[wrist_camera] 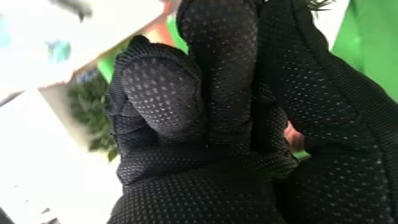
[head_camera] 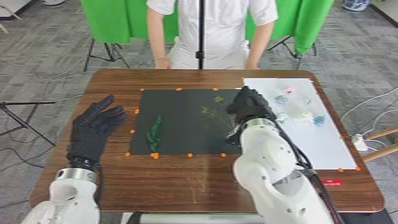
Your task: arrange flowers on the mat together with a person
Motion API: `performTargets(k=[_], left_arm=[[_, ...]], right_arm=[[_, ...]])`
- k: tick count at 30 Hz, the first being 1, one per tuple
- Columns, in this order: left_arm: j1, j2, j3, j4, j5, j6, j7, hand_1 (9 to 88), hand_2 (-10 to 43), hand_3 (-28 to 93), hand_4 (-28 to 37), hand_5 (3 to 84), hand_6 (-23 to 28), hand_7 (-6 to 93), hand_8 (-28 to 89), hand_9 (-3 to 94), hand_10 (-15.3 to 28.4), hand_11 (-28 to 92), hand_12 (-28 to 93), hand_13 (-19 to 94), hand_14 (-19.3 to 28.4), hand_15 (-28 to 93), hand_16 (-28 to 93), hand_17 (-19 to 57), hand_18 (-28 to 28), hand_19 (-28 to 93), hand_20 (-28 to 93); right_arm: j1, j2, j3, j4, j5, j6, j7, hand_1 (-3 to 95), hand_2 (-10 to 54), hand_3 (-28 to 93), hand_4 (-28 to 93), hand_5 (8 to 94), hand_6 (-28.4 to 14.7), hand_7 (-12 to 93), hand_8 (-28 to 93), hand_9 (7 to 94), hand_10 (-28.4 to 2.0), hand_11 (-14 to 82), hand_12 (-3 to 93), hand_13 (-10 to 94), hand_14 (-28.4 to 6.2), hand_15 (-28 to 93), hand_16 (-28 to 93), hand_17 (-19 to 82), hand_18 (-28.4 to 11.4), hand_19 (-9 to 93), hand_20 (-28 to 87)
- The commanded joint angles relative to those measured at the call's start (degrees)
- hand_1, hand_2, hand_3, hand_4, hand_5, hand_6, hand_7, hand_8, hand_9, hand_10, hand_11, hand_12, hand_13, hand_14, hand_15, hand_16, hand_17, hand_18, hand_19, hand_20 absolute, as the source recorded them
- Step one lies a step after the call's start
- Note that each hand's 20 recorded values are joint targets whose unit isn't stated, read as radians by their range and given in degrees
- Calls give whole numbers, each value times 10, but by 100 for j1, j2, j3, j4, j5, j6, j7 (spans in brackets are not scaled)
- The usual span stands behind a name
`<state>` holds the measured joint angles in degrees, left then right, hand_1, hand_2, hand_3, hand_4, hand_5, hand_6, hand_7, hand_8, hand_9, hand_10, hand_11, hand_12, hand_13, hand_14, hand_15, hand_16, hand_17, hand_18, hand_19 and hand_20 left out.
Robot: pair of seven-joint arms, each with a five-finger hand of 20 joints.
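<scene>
Head view — a green leafy stem (head_camera: 155,134) on the dark mat (head_camera: 178,102), thin sprigs (head_camera: 218,100) to its right.
Right hand (head_camera: 250,106) near those sprigs — gripping or not, I can't tell; left hand (head_camera: 89,131) loosely open beside the mat, pale flowers (head_camera: 305,116) on the white board (head_camera: 313,150).

The mat (head_camera: 187,145) lies mid-tabletop (head_camera: 178,195) – the sheet (head_camera: 333,150) to its right. On the mat, a stem (head_camera: 155,134) lies left; the right hand is above the mat near a sprig (head_camera: 213,114), gripping it or not, I can't tell – flowers (head_camera: 305,116) on the sheet's far part.
</scene>
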<state>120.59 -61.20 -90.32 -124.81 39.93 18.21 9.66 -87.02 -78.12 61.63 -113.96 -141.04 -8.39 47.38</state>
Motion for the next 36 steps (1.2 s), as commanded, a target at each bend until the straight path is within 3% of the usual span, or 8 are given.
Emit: performTargets(k=[1,5,13,25,31,34,36], left_arm=[[-1,27,41,-23,28,53,-86,237,120,763,-262,410,128,123,-93,401,234,323,91,294,283,586,-130,-60,250,685,-88],[-132,23,87,9,84,-21,-179,238,120,762,-262,411,128,123,-93,401,234,323,91,294,283,587,-130,-60,250,686,-88],[-228,114,165,17,75,0,-150,238,120,763,-262,411,128,122,-93,400,234,323,91,293,282,587,-130,-60,250,686,-88],[-367,135,256,77,99,-52,-230,237,119,765,-260,411,128,122,-93,401,234,322,91,294,283,586,-129,-59,250,686,-88],[-408,170,292,93,90,-52,-184,238,120,764,-259,411,128,121,-93,401,234,322,91,294,283,586,-130,-59,249,685,-88],[-313,147,252,49,57,-9,-128,238,120,764,-259,411,128,121,-93,401,234,322,92,294,283,586,-130,-59,249,685,-88],[-286,131,200,33,91,-15,-167,238,121,763,-259,411,128,121,-93,401,234,322,92,294,283,586,-129,-59,249,685,-88]], right_arm=[[15,-750,-276,499,-130,-479,-306,509,-95,726,-283,912,-6,184,56,937,-111,397,178,826,-94,714,151,377,-211,932,250],[150,-866,-424,670,-135,-601,-299,503,-95,726,-283,918,-7,189,59,937,-114,410,176,828,-96,721,150,380,-216,932,260],[369,-1120,-617,1002,-252,-889,-376,480,-95,748,-282,933,-13,205,72,937,-123,461,162,835,-107,745,153,393,-227,932,295],[334,-1275,-761,1051,-175,-1136,-428,468,-95,765,-261,937,-22,223,81,937,-128,486,153,841,-117,754,155,401,-234,932,312],[415,-1255,-851,956,-48,-879,-404,465,-95,768,-258,937,-22,228,80,937,-128,493,149,847,-117,753,154,407,-237,932,318],[448,-1150,-879,852,-136,-676,-366,465,-95,764,-261,937,-21,224,76,937,-128,493,148,848,-114,751,154,407,-237,932,317],[448,-1037,-875,736,-299,-529,-299,451,-87,763,-268,936,-16,210,63,937,-126,479,150,844,-112,745,155,404,-238,932,309]])
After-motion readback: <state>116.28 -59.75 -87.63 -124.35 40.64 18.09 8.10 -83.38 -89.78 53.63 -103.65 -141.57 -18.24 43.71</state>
